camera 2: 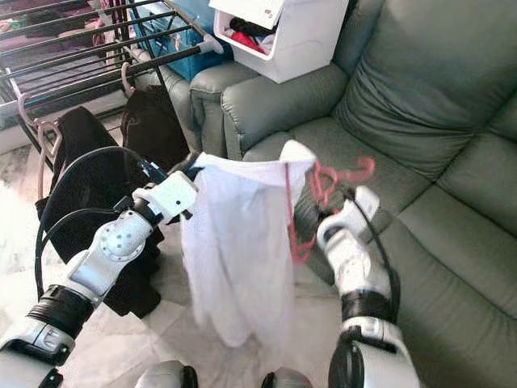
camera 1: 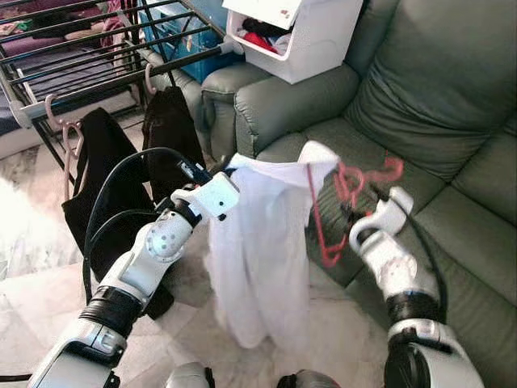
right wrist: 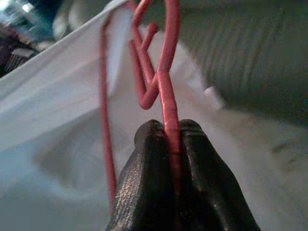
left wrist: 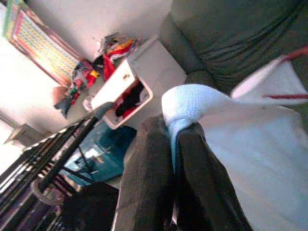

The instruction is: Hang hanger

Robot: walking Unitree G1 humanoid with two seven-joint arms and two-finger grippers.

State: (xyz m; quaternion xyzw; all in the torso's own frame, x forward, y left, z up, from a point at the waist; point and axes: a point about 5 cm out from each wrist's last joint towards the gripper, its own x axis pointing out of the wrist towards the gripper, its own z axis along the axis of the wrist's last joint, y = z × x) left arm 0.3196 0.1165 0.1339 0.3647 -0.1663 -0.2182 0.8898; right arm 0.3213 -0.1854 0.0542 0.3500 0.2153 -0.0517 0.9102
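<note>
Before the drying rack (camera 1: 97,77), your left gripper (left wrist: 174,144) pinched one corner of the white garment (camera 1: 262,259), held between the arms over the sofa (camera 1: 428,105); your right gripper (right wrist: 171,137) was clamped on the red hanger (camera 1: 343,194). The thin wire could have twisted free, dropping everything.

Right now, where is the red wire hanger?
The red wire hanger is right of centre in the head views, pinched in the right hand, beside the white garment, before the grey-green sofa.
</note>
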